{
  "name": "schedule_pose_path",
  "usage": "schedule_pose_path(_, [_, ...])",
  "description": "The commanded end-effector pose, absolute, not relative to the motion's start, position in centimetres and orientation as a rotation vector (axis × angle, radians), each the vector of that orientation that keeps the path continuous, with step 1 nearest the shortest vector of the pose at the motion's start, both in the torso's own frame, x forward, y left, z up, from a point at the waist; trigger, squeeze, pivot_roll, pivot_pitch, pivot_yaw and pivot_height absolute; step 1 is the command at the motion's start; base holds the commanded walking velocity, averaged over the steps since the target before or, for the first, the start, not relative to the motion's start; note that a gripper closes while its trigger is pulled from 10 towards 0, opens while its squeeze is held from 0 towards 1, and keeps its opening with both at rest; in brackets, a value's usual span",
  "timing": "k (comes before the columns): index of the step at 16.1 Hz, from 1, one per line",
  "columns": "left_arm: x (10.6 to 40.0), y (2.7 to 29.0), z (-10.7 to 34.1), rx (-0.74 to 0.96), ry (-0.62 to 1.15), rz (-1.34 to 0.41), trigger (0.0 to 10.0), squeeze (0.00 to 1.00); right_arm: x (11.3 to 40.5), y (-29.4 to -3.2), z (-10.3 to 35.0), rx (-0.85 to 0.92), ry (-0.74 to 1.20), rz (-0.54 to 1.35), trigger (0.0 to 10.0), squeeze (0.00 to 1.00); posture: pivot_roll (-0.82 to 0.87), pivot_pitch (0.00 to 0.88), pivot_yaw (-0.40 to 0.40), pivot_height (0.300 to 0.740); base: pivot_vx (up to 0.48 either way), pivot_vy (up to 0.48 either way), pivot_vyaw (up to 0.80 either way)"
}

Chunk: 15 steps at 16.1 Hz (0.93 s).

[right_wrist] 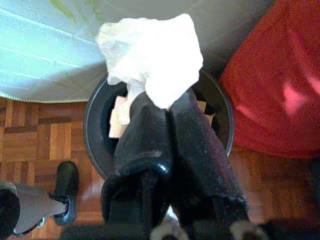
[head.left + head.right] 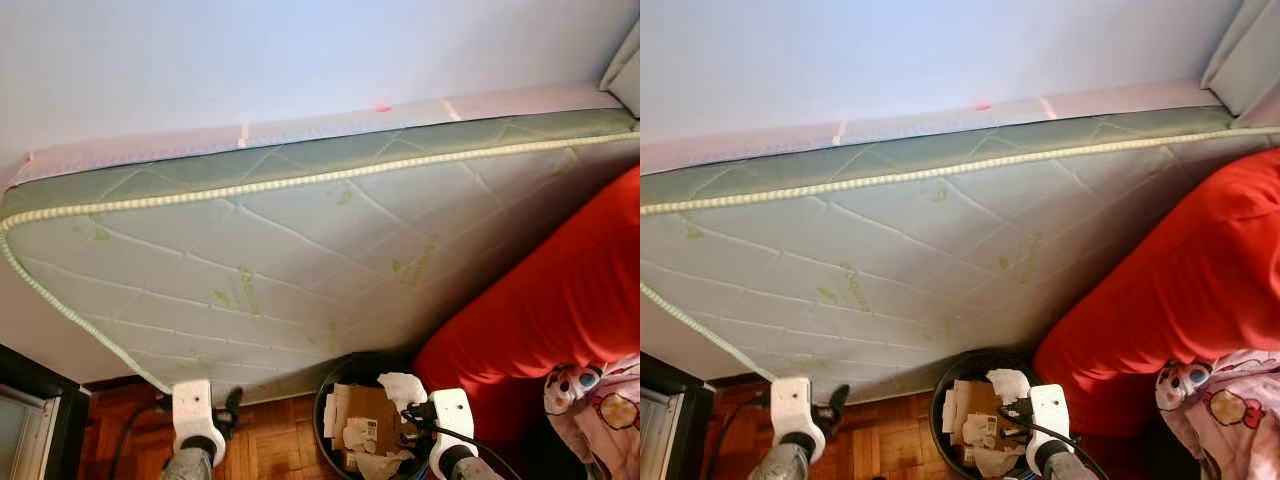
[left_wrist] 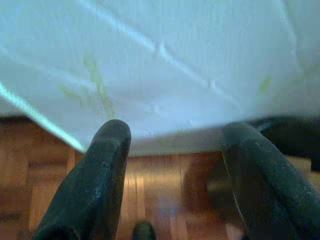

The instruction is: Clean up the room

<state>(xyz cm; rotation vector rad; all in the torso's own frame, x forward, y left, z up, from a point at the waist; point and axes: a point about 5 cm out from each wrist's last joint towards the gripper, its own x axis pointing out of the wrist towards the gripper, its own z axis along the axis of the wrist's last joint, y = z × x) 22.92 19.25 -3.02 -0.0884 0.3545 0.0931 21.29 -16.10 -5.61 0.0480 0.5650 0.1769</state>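
A quilted mattress (image 2: 250, 250) leans on its edge against a pale wall over a parquet floor (image 2: 270, 440), with a red cushion (image 2: 540, 300) slumped beside it and a patterned cloth (image 2: 600, 400) at its foot. Between mattress and cushion stands a black waste bin (image 1: 95, 135), already holding cardboard scraps (image 2: 365, 415) and crumpled paper. The robot's right gripper (image 1: 167, 107) hangs directly above the bin's mouth, its two black fingers pressed together on a crumpled white tissue (image 1: 150, 55) that bulges past their tips. The left gripper (image 3: 172, 150) hovers over bare floor near the mattress's lower edge, fingers spread wide with nothing between them. The clean-up looks well under way: litter has been gathered into the bin, and this tissue appears one release from joining it. What else remains in the room cannot be judged from here; the floor strip beside the bin shows no further litter.
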Motion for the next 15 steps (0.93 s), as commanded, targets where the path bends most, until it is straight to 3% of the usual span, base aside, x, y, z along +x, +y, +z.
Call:
schedule_pose_path(1, [22.5,19.3,-3.1,-0.076,0.347,0.081,10.0,0.0,20.5,-16.3,-5.9,0.067,0.568,0.159,10.0,0.0,-0.02,0.158,-0.017,0.74,0.0,0.0,0.0])
schedule_pose_path(9, [23.5,18.5,-0.7,-0.026,0.195,0.062,10.0,0.0,20.3,-16.5,-5.6,0.106,0.491,0.146,10.0,0.0,-0.02,0.113,-0.021,0.74,0.0,0.0,0.0])
schedule_pose_path(15, [23.6,18.1,-0.2,0.0,0.184,0.032,10.0,0.0,20.5,-16.5,-5.2,0.169,0.432,0.101,10.0,0.0,0.0,0.166,-0.02,0.74,0.0,0.0,0.0])
